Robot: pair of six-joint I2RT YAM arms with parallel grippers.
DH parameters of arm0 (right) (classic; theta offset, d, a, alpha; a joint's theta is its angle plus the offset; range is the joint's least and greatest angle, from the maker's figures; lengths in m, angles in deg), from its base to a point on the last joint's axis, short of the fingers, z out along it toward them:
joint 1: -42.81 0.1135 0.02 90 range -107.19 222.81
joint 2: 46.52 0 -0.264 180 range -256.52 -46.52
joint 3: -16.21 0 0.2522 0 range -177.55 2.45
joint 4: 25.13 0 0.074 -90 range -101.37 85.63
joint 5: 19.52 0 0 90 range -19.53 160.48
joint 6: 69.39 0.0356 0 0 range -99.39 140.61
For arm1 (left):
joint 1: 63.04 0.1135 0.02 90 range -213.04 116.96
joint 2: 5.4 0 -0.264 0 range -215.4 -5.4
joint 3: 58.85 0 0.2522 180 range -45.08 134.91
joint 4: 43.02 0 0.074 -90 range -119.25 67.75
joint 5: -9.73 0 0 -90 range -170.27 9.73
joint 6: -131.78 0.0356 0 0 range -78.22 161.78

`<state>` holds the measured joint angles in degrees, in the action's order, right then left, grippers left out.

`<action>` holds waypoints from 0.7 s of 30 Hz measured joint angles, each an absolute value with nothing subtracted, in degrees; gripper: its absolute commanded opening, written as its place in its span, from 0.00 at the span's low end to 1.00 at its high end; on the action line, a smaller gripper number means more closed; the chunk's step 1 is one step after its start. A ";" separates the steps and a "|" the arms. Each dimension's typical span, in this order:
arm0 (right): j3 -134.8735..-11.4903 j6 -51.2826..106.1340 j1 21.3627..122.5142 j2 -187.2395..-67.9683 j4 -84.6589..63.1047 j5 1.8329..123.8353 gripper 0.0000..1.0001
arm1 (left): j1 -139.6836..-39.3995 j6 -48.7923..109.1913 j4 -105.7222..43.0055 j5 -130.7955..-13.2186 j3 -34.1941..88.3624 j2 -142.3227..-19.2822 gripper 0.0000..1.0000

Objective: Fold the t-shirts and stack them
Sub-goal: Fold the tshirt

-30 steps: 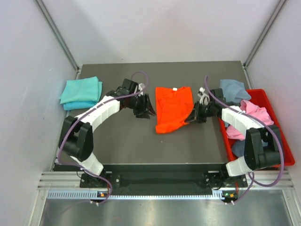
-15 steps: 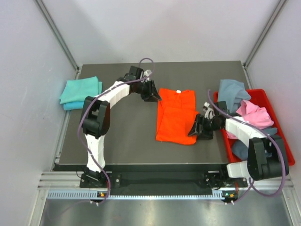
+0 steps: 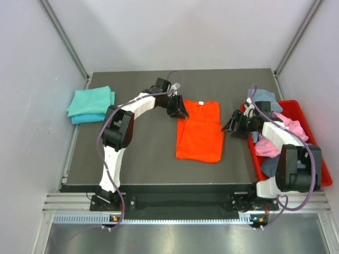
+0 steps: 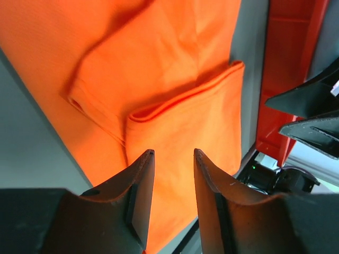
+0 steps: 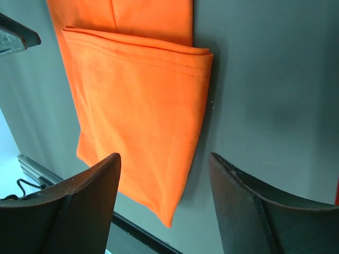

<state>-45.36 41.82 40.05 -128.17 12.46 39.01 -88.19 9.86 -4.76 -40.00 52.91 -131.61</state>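
Note:
The orange t-shirt (image 3: pixel 200 132) lies flat mid-table, its bottom folded up over itself; the fold's edge shows in the left wrist view (image 4: pixel 185 100) and the right wrist view (image 5: pixel 137 106). My left gripper (image 3: pixel 180 111) hovers at the shirt's top-left corner, open, with nothing between its fingers (image 4: pixel 170 154). My right gripper (image 3: pixel 233 125) stands just right of the shirt, apart from it, jaws wide open (image 5: pixel 164 159). Folded teal t-shirts (image 3: pixel 91 103) sit at the far left. Pink (image 3: pixel 288 123) and grey-blue (image 3: pixel 264 98) t-shirts lie in a red bin.
The red plastic bin (image 3: pixel 322 165) stands along the table's right edge, close behind my right arm; its wall also shows in the left wrist view (image 4: pixel 286 79). The dark table (image 3: pixel 143 153) ends just below the orange shirt's lower edge.
My right gripper opened, let go of the orange shirt and drew back right toward the bin. The shirt now lies folded. My left arm swung right to the shirt's top-left corner.

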 measured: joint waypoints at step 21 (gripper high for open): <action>-48.68 41.56 40.02 -137.85 5.77 38.62 0.62 | -87.88 11.56 -4.94 -40.89 55.05 -137.20 0.38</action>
<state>-48.68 41.56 40.02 -137.85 5.77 38.62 -87.88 11.56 -4.94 -40.89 55.05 -137.20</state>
